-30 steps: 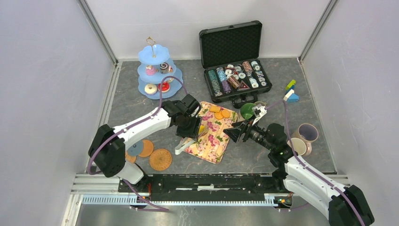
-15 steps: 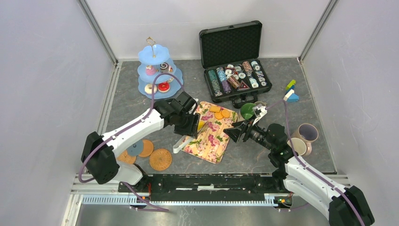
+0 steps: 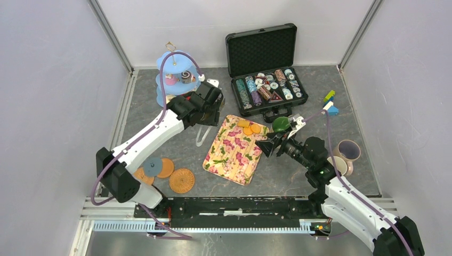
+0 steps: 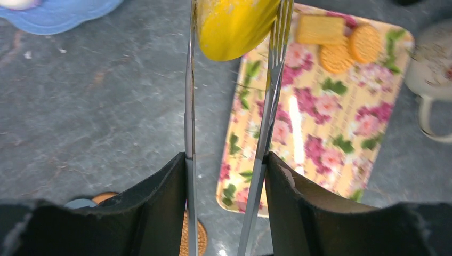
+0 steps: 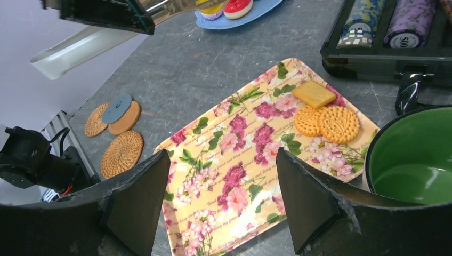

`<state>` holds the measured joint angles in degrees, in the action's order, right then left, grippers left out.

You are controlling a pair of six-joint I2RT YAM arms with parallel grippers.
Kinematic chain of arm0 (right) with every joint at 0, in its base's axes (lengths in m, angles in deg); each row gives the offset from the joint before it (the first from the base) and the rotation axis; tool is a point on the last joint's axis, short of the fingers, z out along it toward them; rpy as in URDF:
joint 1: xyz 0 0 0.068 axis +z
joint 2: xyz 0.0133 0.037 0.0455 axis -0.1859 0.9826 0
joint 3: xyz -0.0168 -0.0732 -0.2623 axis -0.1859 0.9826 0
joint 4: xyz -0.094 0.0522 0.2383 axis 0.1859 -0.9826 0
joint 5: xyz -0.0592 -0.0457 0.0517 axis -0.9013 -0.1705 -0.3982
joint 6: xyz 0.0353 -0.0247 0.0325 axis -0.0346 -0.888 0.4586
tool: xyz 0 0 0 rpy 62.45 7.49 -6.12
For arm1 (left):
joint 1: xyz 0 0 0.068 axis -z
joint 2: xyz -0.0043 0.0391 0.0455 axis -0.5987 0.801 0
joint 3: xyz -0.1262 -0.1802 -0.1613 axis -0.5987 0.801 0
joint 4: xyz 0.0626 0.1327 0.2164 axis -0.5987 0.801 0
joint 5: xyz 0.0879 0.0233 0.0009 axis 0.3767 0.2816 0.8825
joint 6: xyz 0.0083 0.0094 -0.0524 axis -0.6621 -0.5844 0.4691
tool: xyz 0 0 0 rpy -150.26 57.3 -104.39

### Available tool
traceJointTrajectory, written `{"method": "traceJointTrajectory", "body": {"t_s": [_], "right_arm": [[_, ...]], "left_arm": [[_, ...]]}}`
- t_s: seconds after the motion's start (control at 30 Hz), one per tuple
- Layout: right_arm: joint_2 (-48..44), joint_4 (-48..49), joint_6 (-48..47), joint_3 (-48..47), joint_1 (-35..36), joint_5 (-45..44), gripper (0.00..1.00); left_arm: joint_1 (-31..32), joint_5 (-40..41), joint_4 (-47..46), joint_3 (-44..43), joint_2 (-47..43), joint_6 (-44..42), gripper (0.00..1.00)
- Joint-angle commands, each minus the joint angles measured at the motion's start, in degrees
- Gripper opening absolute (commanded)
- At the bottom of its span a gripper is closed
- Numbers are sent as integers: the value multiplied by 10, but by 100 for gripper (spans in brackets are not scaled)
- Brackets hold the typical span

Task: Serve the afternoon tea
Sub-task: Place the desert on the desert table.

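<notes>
- Left gripper (image 4: 226,161): clamped on tongs (image 4: 268,106) pinching a yellow sweet (image 4: 234,26).
- Moved off tray (image 3: 226,157) toward tiered stand (image 3: 175,60); placing likely next.
- Right gripper (image 5: 221,162): spread, empty.

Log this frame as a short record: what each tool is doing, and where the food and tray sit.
left tool: closed on tongs
tongs: pinching a yellow toy treat, lifted near the blue tiered stand
right tool: open, empty, at the floral tray's edge beside the green-lined mug
biscuits: three, at the tray's far corner
coasters: on the table by the left arm's base
</notes>
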<state>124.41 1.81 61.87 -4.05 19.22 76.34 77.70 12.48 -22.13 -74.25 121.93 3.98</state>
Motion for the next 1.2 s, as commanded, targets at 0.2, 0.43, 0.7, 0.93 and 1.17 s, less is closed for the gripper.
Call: {"method": "traceJointTrajectory", "body": {"t_s": [0.2, 0.43, 0.7, 0.93, 1.17], "right_arm": [[3, 3, -23, -23, -3, -13, 80], [5, 21, -10, -5, -4, -2, 80], [9, 40, 5, 13, -4, 9, 80], [4, 40, 5, 19, -5, 8, 79], [7, 44, 8, 24, -4, 11, 79]], "left_arm": [[-144, 35, -71, -22, 27, -68, 2], [-206, 45, -58, -61, 57, -83, 2], [-230, 66, -29, -124, 118, -76, 2], [-243, 68, -38, -141, 156, -58, 2], [-262, 70, -60, -136, 178, -63, 2]]}}
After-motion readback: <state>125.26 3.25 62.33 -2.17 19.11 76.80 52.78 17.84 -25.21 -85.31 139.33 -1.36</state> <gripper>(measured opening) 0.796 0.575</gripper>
